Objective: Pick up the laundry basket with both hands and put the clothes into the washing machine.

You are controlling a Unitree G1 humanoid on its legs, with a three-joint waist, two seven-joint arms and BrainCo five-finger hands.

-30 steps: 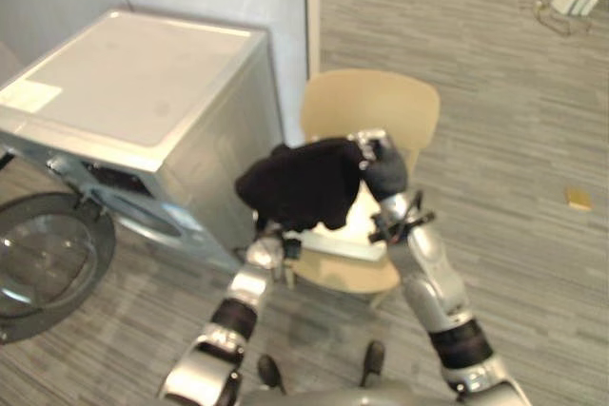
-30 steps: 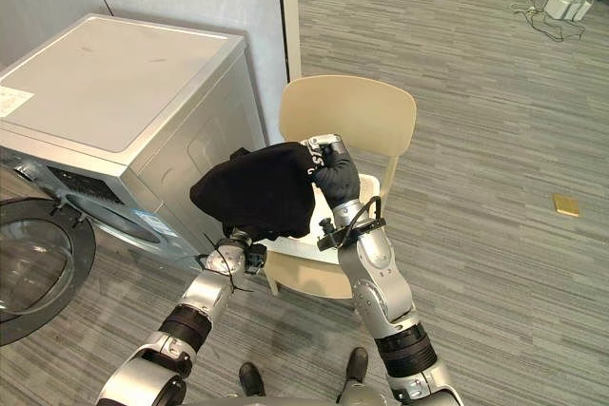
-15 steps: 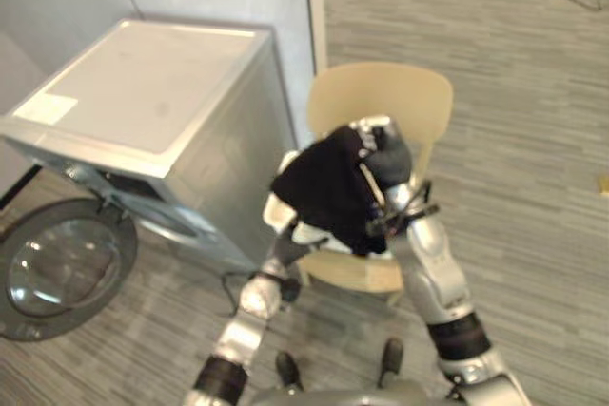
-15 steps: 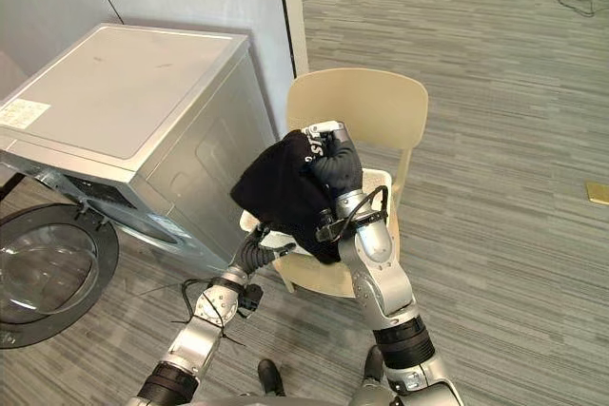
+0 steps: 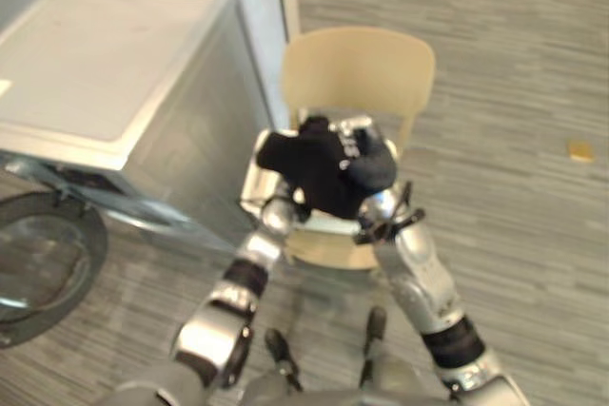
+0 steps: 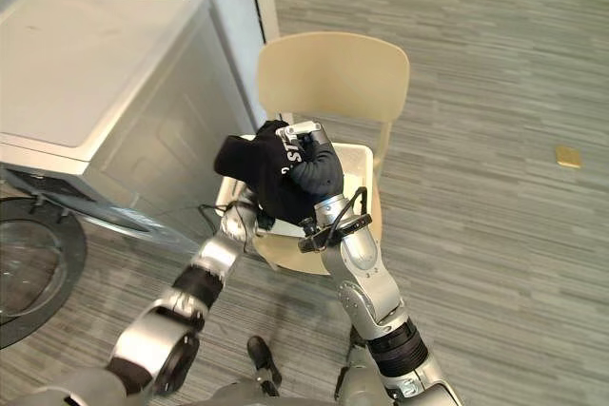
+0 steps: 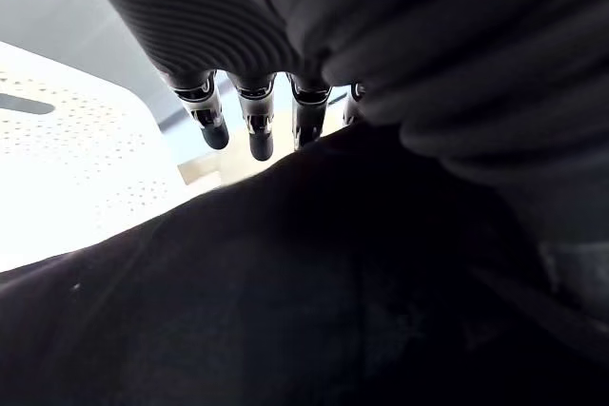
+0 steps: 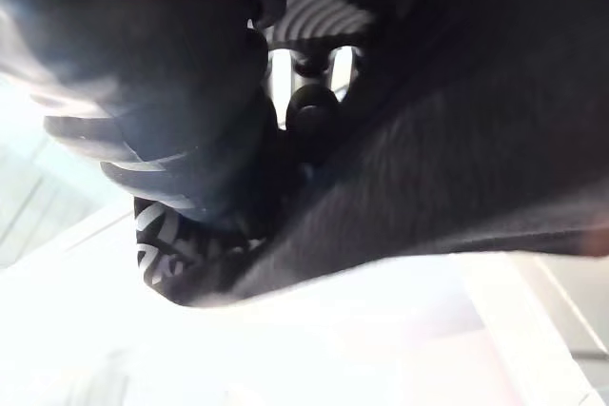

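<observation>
**Q:** Where are the clothes?

**A:** A black garment (image 6: 255,170) is bunched in the air between the two arms. It hangs above a white perforated laundry basket (image 7: 86,159), which sits on the seat of a beige chair (image 6: 333,73). The garment covers most of the basket, so what is inside it cannot be made out.

**Q:** What are the hands doing?

**A:** The right robot hand (image 6: 316,170) lies on top of the garment with its dark cover facing up. Its own wrist view is dark and crowded with cloth, but it grips the garment. The left robot hand (image 7: 252,125) is under the cloth in the head views. Its wrist view shows its fingers straight and spread just above the black fabric, and its thumb is out of sight.

**Q:** And the washing machine?

**A:** The silver washing machine (image 6: 95,73) stands just left of the chair. Its round door (image 6: 33,273) hangs open and is cut off at the picture's edge. The drum opening is hidden.
</observation>
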